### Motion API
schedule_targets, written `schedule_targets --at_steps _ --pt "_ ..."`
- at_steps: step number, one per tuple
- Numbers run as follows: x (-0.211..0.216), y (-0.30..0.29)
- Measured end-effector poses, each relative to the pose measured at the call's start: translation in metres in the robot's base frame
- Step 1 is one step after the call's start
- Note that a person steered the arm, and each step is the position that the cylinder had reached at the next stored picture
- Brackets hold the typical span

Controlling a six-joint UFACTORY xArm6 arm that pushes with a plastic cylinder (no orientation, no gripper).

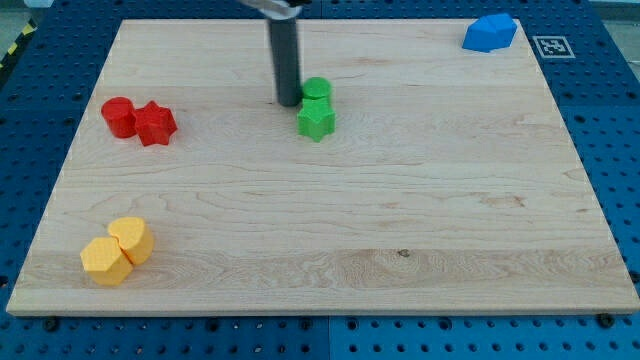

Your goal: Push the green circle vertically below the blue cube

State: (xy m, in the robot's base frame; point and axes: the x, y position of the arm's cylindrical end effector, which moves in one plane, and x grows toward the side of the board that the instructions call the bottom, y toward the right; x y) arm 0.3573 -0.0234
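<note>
The green circle (317,88) sits near the view's top middle of the wooden board (400,220), touching a green star (316,121) just below it. My tip (289,102) is right at the green circle's left side, touching or nearly touching it. The blue block (490,32) lies at the board's top right corner, far to the right of the green circle; its two blue pieces read as one shape.
A red circle (119,116) and a red star (155,124) touch each other at the left. Two yellow blocks (131,238) (105,261) touch each other at the bottom left. A blue pegboard table surrounds the board.
</note>
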Motion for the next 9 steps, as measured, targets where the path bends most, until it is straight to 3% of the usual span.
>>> schedule_targets --at_steps 4,7,9 --pt "0.012 0.200" --pt "0.050 0.294" --pt "0.056 0.307"
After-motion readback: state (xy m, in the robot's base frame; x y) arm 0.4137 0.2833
